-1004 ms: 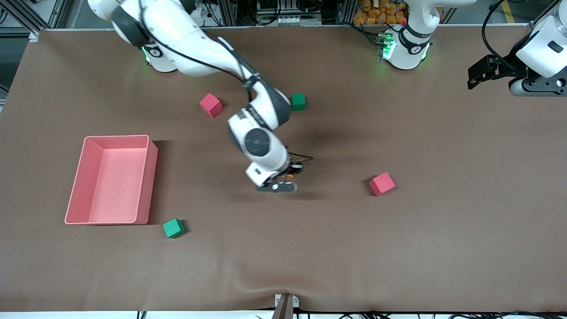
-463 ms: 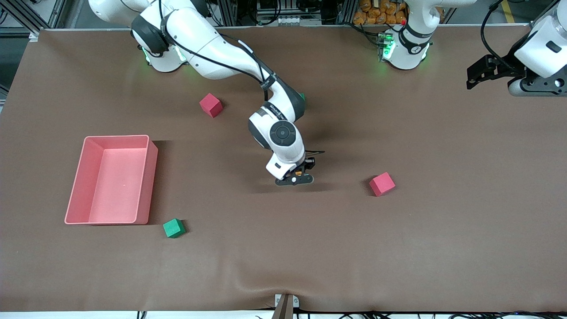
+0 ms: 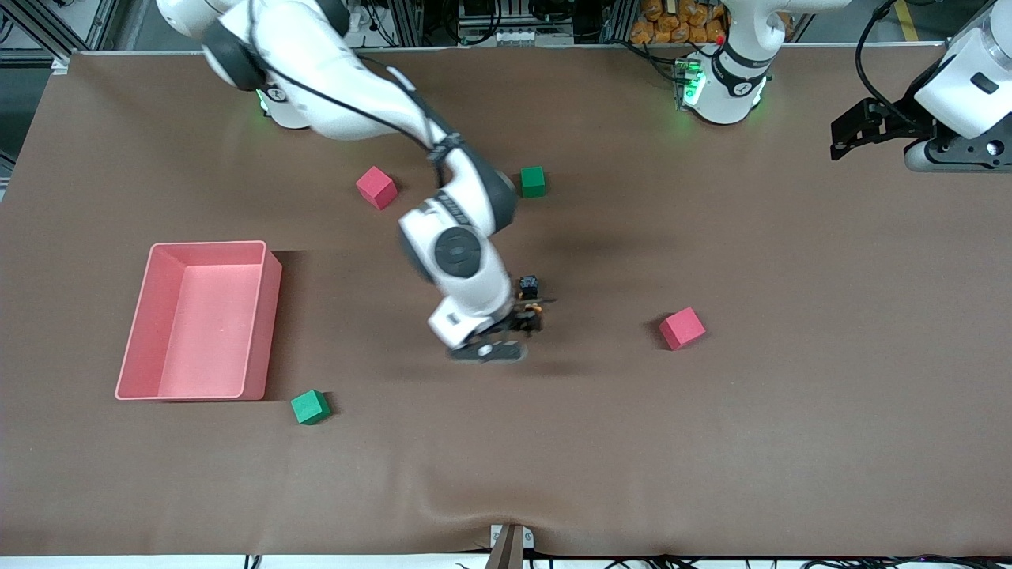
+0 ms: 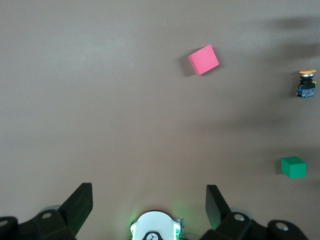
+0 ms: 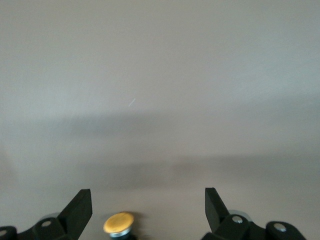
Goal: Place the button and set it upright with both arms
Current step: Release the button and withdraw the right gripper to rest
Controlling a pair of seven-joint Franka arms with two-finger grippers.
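Note:
The button [image 3: 529,288] is on the table near the middle, black body with its orange cap toward the front camera; it seems to lie on its side. My right gripper [image 3: 523,318] is low over the table just nearer the camera, open. In the right wrist view the orange cap [image 5: 118,223] shows between the spread fingers [image 5: 80,207] of the right gripper [image 5: 148,197], close to one and touching neither. My left gripper [image 3: 850,133] waits, open and empty, up over the left arm's end of the table. Its wrist view shows the gripper [image 4: 150,192] and, far off, the button [image 4: 306,84].
A pink tray [image 3: 273,332] stands toward the right arm's end. Pink cubes [image 3: 376,187] [image 3: 681,328] and green cubes [image 3: 533,182] [image 3: 310,407] lie scattered. The left wrist view shows a pink cube [image 4: 203,59], a green cube [image 4: 293,167] and the left arm's base [image 4: 155,227].
The right arm has risen a little and shifted slightly toward the front camera. The button, earlier at the fingers, now lies on the table free of them. The left arm has barely moved.

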